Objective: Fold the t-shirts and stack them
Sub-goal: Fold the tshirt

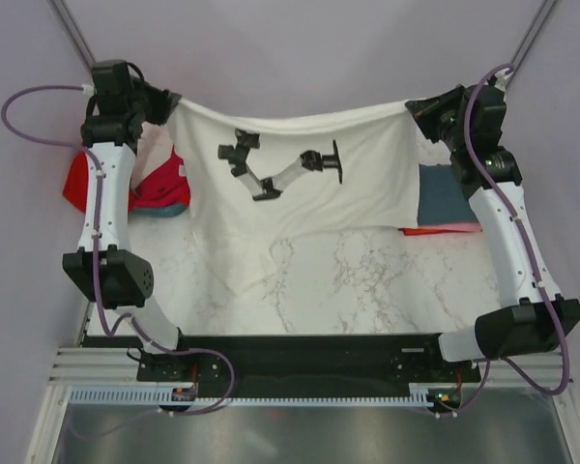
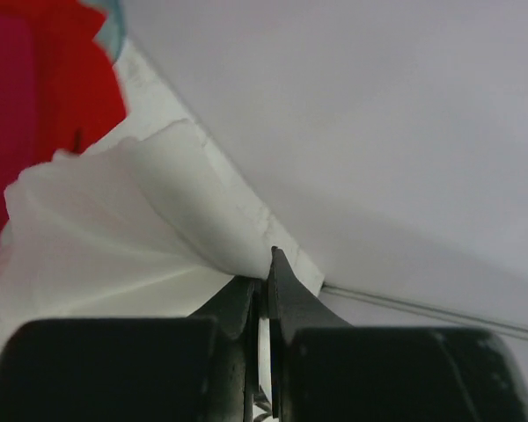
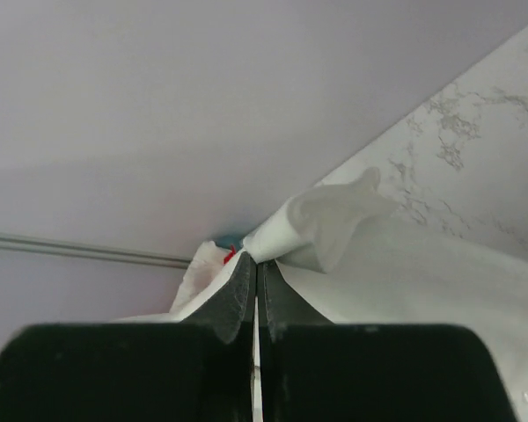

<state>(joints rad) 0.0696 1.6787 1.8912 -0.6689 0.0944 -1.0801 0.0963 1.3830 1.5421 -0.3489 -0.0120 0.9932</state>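
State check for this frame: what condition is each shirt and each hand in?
white t-shirt: unfolded, held by two far corners, near part lying on the table.
left hand: shut on white t-shirt.
right hand: shut on white t-shirt.
red shirt: crumpled in a heap at left.
slate shirt: folded flat at right.
red-pink fabric: flat under slate shirt, only its edge shows.

A white, grey-veined marble counter (image 1: 367, 280) is seen spread on the near side of the left hand (image 1: 159, 104) and the right hand (image 1: 420, 108). A pale lilac backdrop (image 1: 300, 48) is seen beyond both. A sliver of a teal cloth (image 1: 177, 209) is glimpsed near the left hand. A black plate (image 1: 309, 353) and a slotted rail (image 1: 300, 396) are set well apart from both hands.
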